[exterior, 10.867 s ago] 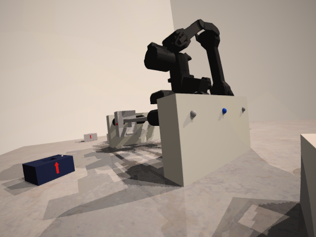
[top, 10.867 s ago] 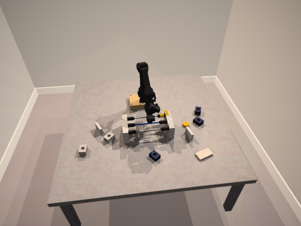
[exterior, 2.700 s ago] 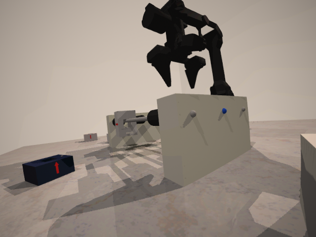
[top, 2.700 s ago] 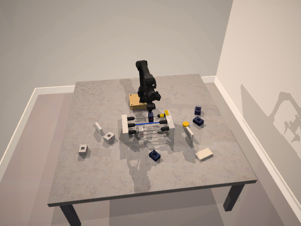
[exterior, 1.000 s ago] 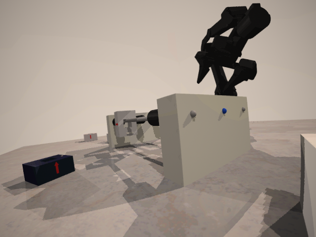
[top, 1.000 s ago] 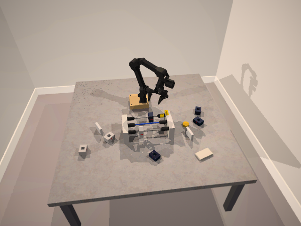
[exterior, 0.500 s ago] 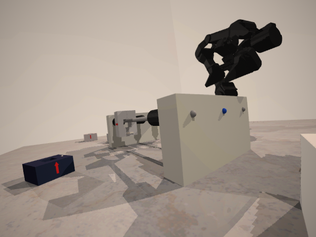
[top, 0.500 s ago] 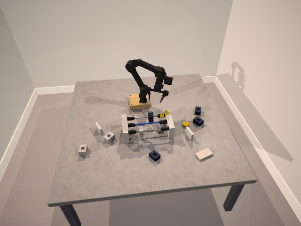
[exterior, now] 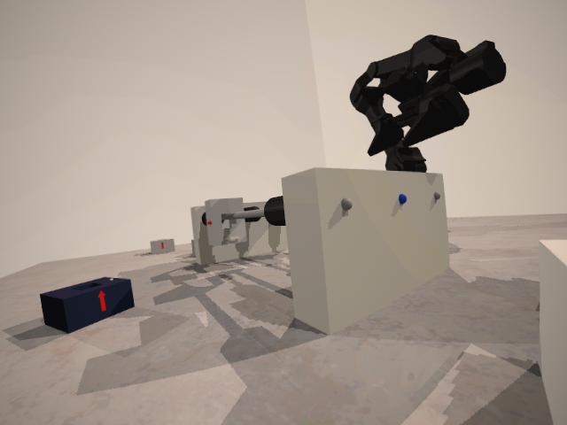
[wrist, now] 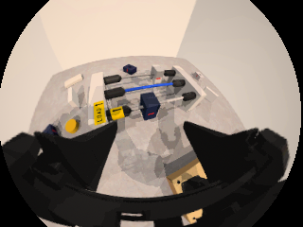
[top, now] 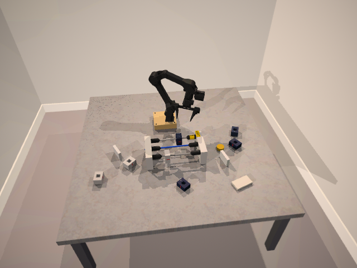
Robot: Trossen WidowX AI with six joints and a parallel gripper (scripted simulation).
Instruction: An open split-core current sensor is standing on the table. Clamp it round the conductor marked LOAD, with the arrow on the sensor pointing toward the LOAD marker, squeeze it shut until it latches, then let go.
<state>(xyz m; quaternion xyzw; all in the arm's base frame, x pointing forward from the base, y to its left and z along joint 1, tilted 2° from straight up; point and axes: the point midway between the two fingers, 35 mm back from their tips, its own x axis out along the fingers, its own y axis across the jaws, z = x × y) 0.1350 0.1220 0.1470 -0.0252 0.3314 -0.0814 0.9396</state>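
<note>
A dark blue sensor [top: 178,138] [wrist: 150,105] sits round the grey conductor [top: 168,139] [wrist: 172,99] nearest the arm's base. It looks like a closed block; whether it is latched cannot be seen. A red mark shows on it, but its direction is too small to read. The yellow LOAD marker [top: 197,133] [wrist: 98,113] stands at this conductor's end, beside a yellow sleeve [top: 192,137] [wrist: 116,113]. My gripper [top: 183,119] [exterior: 387,150] [wrist: 151,125] is open and empty, raised on the base side of the conductors, clear of the sensor.
White end blocks [top: 203,156] [exterior: 366,237] hold the conductors. A blue conductor [top: 173,146] [wrist: 147,87] runs mid-rack; the far one carries a white sensor [top: 167,156] [exterior: 213,233]. Loose dark sensors [top: 183,184] [top: 235,143], white sensors [top: 129,162] [top: 98,177] and a yellow disc [top: 220,147] lie around.
</note>
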